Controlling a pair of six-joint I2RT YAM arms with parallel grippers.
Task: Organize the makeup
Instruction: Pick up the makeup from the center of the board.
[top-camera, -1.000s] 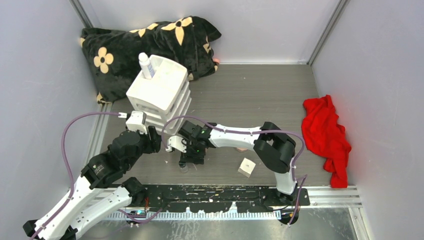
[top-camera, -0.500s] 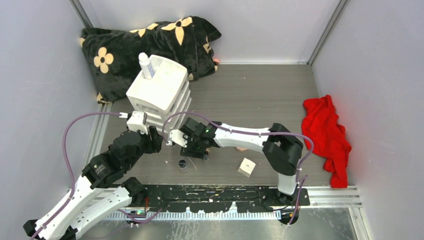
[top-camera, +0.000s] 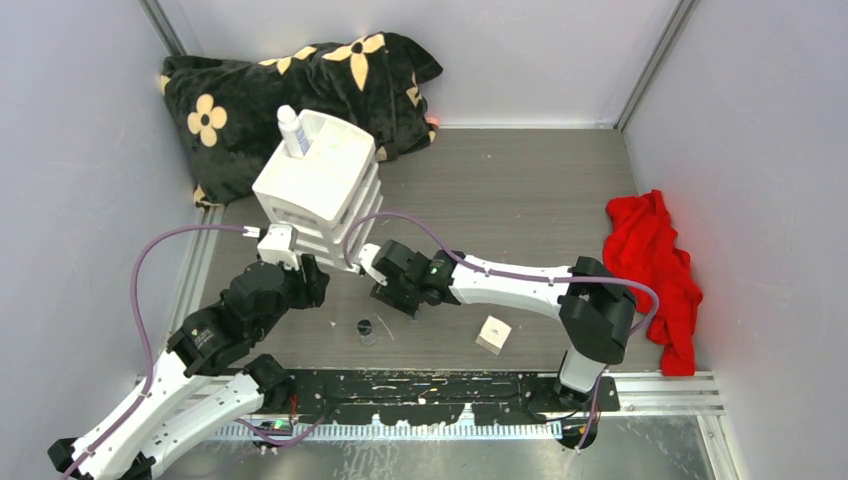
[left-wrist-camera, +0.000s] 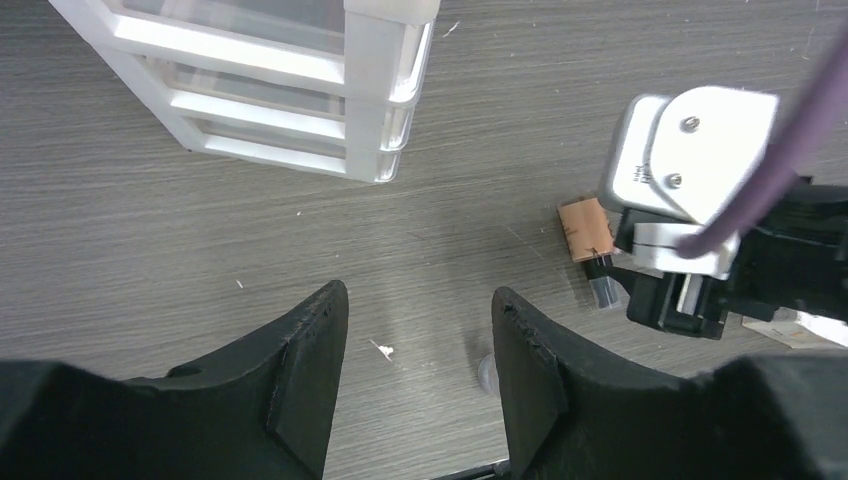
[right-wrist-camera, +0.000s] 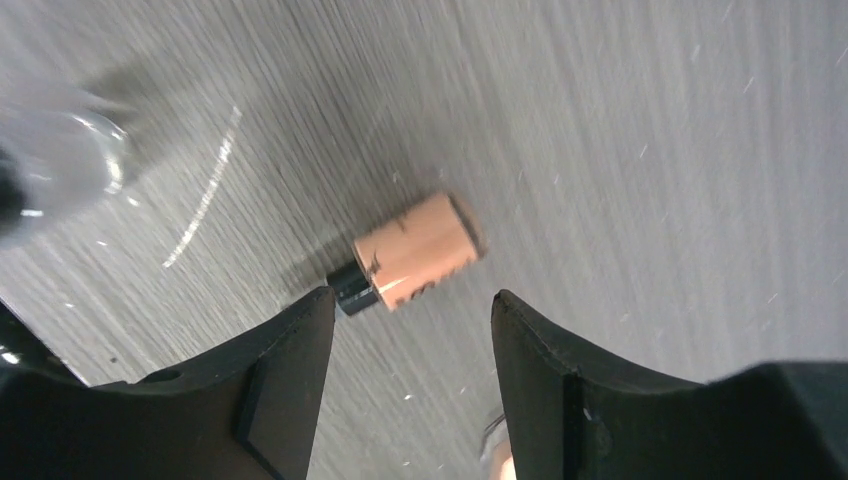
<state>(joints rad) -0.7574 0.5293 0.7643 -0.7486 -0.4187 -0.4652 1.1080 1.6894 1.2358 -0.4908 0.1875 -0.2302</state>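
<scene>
A clear jar (top-camera: 366, 327) and a white cube (top-camera: 493, 334) sit nearest on the table (top-camera: 500, 200). Just beyond, the right gripper (right-wrist-camera: 410, 300) hangs open over the tan bottle (right-wrist-camera: 415, 250), which lies flat, and the left gripper (left-wrist-camera: 418, 300) is open and empty. Farther back, a white bottle (top-camera: 291, 131) stands in the top of the drawers (top-camera: 320, 185).

White bottle (top-camera: 291, 130) in drawer box (top-camera: 325, 185) top (back left); white cube (top-camera: 493, 334) near front edge
</scene>
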